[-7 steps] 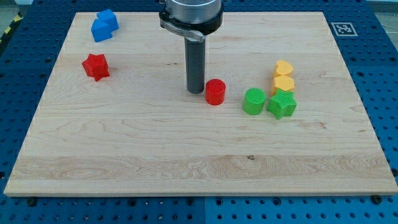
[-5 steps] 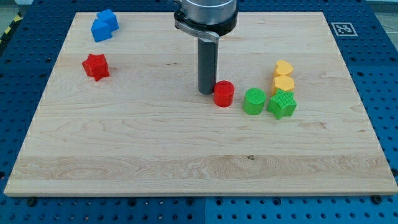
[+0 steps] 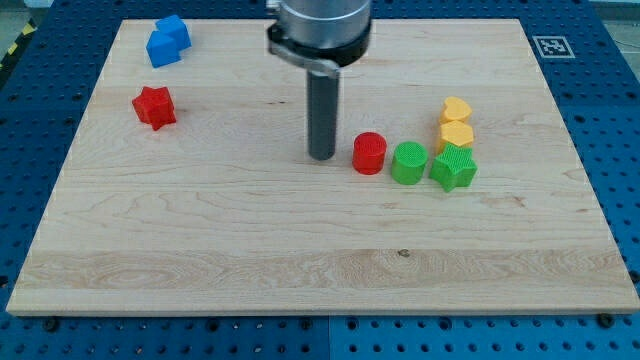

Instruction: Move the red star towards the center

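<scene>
Red star sits well to the view's left of my tip, near the board's left edge and just below the blue block. My tip, a bare rod that grasps nothing, stands just left of the red cylinder, apart from it. To push the star well, my tip would likely need to circle to the star's far left side and press rightward. Bare wooden board between star and my tip offers open room; the green cylinder, green star and yellow blocks crowd the right.
</scene>
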Motion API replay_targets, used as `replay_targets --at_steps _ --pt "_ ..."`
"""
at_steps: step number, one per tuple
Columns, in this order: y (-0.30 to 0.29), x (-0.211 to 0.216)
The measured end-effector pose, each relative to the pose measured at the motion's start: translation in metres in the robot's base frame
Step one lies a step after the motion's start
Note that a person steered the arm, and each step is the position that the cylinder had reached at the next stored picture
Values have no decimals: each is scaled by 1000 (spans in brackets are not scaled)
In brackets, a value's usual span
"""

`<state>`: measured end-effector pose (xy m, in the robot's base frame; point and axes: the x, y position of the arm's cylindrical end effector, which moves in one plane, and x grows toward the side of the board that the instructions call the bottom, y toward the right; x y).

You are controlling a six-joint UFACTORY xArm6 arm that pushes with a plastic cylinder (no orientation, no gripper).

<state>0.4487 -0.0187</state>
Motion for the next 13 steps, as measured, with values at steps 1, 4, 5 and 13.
replay_targets --at_steps 1,4,5,13 --pt "-50 15" --pt "-227 -14" --pt "-238 -46" --pt "-195 -84"
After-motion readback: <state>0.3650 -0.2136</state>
